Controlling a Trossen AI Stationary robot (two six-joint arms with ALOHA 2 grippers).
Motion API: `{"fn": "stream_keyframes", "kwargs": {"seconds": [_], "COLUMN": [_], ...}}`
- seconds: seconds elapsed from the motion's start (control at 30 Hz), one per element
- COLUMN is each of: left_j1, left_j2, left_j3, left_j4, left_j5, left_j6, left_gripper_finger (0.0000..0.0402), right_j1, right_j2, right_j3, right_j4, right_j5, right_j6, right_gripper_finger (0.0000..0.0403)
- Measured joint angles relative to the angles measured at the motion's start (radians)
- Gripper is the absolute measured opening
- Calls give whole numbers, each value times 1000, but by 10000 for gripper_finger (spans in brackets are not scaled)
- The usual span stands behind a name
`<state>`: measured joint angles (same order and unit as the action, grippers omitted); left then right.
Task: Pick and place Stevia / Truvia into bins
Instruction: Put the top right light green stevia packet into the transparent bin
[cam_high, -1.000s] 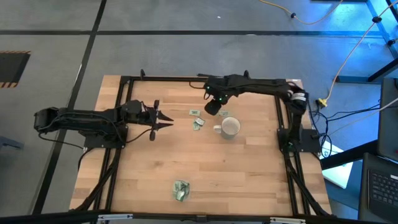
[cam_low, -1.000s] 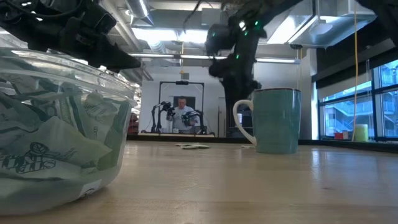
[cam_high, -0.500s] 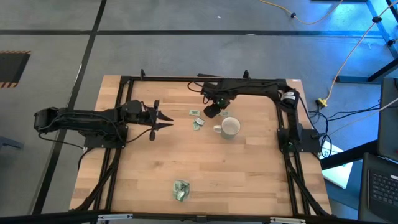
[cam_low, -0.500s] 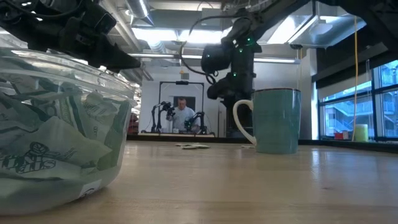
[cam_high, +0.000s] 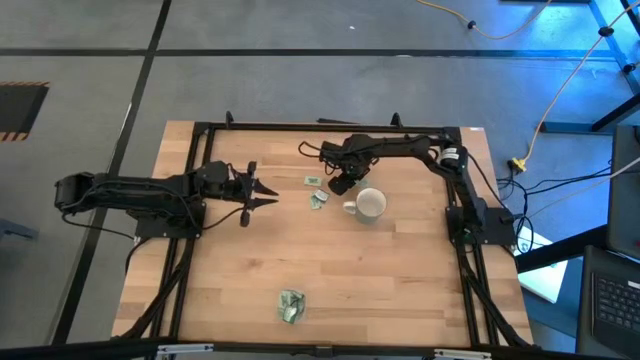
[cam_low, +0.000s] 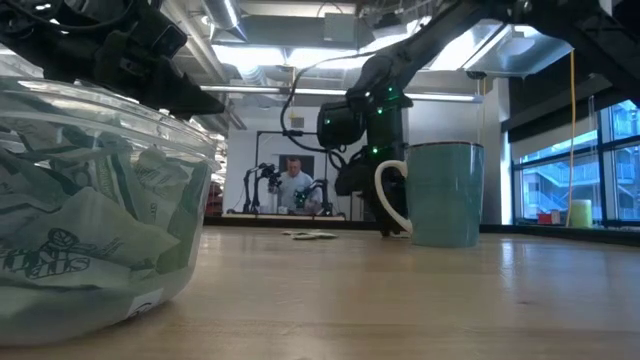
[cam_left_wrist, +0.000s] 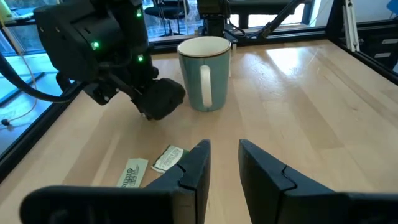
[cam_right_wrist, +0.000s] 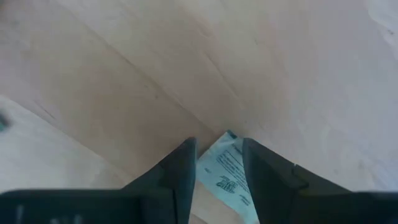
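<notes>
While the left arm waits over the left side of the wooden worktop (cam_high: 400, 280), its left tool (cam_high: 262, 192) hangs above the boards with its fingers slightly apart and nothing between them. Near the teal mug (cam_high: 370, 205), the right tool (cam_high: 338, 187) reaches down to the worktop at the far middle, just beside the mug's handle. Seen from the right wrist, its two fingers (cam_right_wrist: 177, 180) stand apart with a green and white sachet (cam_right_wrist: 225, 171) lying flat on the wood between them; I cannot tell whether they touch it. Two more loose sachets (cam_left_wrist: 155, 165) lie close by on the worktop. Near the front edge sits the clear plastic dish (cam_low: 190, 190), already holding many crumpled sachets.
</notes>
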<state>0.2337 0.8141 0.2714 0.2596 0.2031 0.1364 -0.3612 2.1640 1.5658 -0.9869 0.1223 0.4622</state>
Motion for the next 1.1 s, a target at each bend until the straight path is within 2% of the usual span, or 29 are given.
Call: {"fn": "stream_keyframes", "kwargs": {"seconds": [0.17,0.53,0.8,1.1], "left_j1": [0,0,0,0], "left_j2": [0,0,0,0], "left_j3": [0,0,0,0], "left_j4": [-2,-2,-2,-2], "left_j5": [0,0,-1,-1], "left_j6": [0,0,0,0], "left_gripper_finger": [77,77,77,77], "right_j1": [-1,-1,19,100], "right_j2": [3,4,15,13], "right_j3": [1,0,49,228], "right_j4": [-1,1,-22,-15], "right_j5": [-33,-53,-49,-51], "right_j6": [8,-7,-58,-138], "right_gripper_finger": [119,11,6,2]}}
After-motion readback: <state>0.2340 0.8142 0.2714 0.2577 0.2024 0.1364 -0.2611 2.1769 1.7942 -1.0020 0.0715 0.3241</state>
